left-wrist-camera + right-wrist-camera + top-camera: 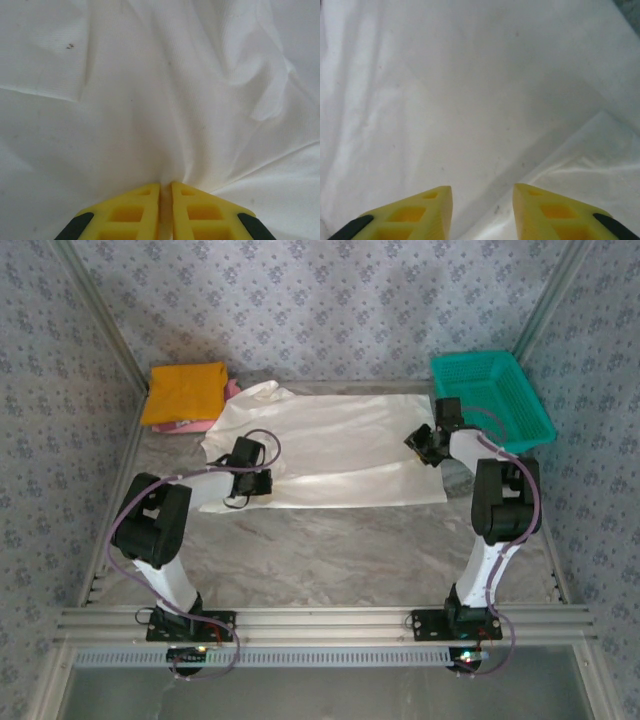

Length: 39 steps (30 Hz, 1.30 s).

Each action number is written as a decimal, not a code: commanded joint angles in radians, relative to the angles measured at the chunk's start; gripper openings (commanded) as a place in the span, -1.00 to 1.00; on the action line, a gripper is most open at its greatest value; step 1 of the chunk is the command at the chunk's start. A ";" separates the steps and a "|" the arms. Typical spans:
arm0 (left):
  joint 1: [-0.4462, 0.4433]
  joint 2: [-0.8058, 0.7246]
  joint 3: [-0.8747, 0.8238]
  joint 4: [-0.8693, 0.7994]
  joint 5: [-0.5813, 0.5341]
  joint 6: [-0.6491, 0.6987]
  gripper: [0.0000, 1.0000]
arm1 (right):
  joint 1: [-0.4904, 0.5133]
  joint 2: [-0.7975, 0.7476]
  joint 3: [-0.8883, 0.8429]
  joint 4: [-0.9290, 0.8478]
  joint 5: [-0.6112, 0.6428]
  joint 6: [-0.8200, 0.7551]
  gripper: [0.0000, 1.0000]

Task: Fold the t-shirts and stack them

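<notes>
A large white t-shirt is seen spread across the middle of the marbled table, its hem end lying towards the right and one sleeve reaching out at the far left. At the far left corner, an orange shirt is stacked folded on a pink shirt, of which only a thin edge is visible; the stack lies just beside the white shirt's sleeve. A teal basket is placed at the far right corner, near the shirt's right end. The left gripper is lowered onto the left part of the white shirt, near its front edge. In the left wrist view, the left gripper is shown with its yellow fingers drawn almost together on a pinch of the white cloth, and creases are seen fanning away from that pinch. The right gripper is held over the shirt's right end. In the right wrist view, the right gripper is shown with its fingers spread apart above the smooth cloth; whether the tips touch the cloth cannot be told. A folded edge is seen running diagonally at the lower right of that view.
</notes>
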<state>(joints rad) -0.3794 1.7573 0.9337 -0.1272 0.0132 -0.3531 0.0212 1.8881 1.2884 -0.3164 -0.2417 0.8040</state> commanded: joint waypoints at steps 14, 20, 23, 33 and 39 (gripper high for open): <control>0.007 0.003 -0.064 -0.137 -0.041 -0.048 -0.77 | 0.148 -0.251 -0.300 -0.026 0.067 -0.157 -1.00; 0.008 -0.012 -0.083 -0.168 -0.040 -0.056 -0.77 | 0.113 -0.248 -0.380 -0.071 0.142 -0.204 -1.00; 0.008 -0.041 -0.107 -0.178 -0.056 -0.071 -0.77 | 0.111 -0.256 -0.426 -0.061 0.157 -0.199 -1.00; -0.005 -0.083 -0.184 -0.180 -0.038 -0.123 -0.73 | 0.101 -0.418 -0.609 -0.119 0.096 -0.113 -1.00; -0.050 -0.166 -0.200 -0.208 -0.044 -0.193 -0.55 | 0.110 -0.618 -0.747 -0.206 0.096 -0.034 -1.00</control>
<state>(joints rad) -0.4114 1.6085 0.7818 -0.1627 -0.0162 -0.4934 0.1368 1.3357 0.5900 -0.3931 -0.1638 0.7143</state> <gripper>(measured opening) 0.220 0.067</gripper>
